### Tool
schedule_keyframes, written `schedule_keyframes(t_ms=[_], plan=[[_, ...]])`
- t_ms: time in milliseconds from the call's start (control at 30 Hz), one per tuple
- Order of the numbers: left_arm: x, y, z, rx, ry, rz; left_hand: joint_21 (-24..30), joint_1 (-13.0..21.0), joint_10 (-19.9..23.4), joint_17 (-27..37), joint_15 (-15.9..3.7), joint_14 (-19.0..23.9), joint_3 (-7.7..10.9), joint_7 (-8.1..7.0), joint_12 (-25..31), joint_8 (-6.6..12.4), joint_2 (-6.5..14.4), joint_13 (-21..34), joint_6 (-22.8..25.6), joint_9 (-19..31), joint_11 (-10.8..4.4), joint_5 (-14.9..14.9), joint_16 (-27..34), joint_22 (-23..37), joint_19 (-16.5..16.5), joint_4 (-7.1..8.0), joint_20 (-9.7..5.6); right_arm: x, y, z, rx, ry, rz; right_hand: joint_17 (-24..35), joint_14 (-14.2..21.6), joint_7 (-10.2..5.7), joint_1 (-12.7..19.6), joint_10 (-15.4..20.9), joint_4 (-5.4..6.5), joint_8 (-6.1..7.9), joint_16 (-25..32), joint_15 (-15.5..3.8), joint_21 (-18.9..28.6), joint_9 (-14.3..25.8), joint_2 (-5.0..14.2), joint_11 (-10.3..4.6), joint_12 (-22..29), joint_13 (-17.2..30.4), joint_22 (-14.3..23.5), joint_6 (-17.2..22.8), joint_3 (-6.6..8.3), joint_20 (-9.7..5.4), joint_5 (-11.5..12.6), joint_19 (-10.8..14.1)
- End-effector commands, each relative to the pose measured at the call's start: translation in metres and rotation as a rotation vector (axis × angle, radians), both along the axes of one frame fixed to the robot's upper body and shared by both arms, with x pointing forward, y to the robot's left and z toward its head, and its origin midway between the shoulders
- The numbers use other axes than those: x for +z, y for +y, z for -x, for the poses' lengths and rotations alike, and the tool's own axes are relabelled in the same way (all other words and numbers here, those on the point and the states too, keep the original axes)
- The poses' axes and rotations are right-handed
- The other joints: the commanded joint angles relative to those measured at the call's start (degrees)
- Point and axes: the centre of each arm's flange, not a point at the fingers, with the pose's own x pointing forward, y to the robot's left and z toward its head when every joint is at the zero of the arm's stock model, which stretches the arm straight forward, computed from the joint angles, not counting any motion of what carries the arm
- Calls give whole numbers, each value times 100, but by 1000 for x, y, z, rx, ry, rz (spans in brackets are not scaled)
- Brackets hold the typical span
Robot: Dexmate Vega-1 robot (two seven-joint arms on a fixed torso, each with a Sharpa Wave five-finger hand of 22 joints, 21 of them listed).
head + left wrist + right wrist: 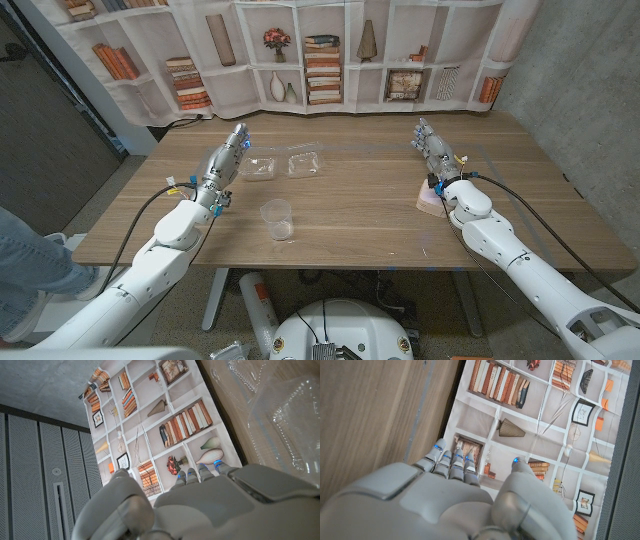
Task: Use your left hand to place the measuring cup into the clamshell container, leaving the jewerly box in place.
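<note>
Clear plastic is our landmark: the open clamshell (pixel 283 165) lies on the worktop (pixel 360 215), with the cup (pixel 277 219) upright, well apart on its near side. Our left hand (pixel 228 153) sits just left of the clamshell, fingers straight and apart, holding nothing. Far to the clamshell's right, our right hand (pixel 432 146) is equally empty, the pink box (pixel 430 199) under its wrist. We judge the reach not yet begun; next we bring the left hand back to the cup.

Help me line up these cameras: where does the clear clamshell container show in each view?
Head view: clamshell container, open, past the measuring cup, beside the left hand.
Left wrist view, beyond the fingers.
Right wrist view: not in it.
Shared landmark: the bookshelf backdrop.
</note>
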Motion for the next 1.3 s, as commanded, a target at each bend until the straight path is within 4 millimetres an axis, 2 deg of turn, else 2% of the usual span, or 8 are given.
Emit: schedule_keyframes(t_ms=[33,600,1300], plan=[[-3,9,10,-1,-7,-30,32,81,-225,9,-44,-499,2,-42,38,38,2,19,-93,10,-40,23,45,27,-768,-29,35,1,2,-2,1,7,4,27,38,3,30,49,-21,-31,8,4,-17,29,54,-15,7,27,23,62,13,-55,-17,73],[-9,15,19,23,-10,-37,40,114,-174,8,-65,-457,-6,-48,40,41,15,18,-26,10,-55,25,41,26,-735,-49,58,5,4,-4,2,15,20,28,44,2,26,54,-29,-39,6,16,-50,30,59,-22,5,27,24,65,11,-56,-19,87],[-6,17,29,43,-22,-74,33,148,-143,8,-72,-428,-16,-64,31,30,29,17,17,11,-65,26,32,25,-737,-69,67,6,-2,0,-6,-7,16,27,58,-6,25,73,-46,-42,5,4,-97,31,60,-29,8,28,25,84,6,-51,-20,107]])
